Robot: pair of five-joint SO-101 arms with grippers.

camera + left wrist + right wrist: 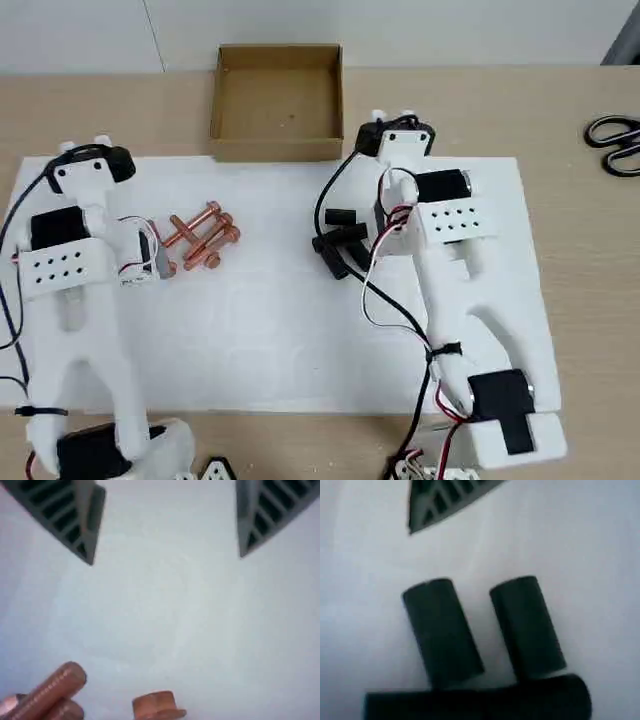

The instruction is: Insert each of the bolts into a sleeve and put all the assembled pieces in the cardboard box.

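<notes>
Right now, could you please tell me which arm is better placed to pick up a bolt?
Left. Its jaws stand open right beside the copper bolts; the right arm sits by the black sleeves instead.

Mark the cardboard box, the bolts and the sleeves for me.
cardboard box (277,150): high view, its front wall.
bolts (205,233): high view, a shaft mid-pile.
sleeves (442,630): right wrist view, side of one sleeve.
</notes>
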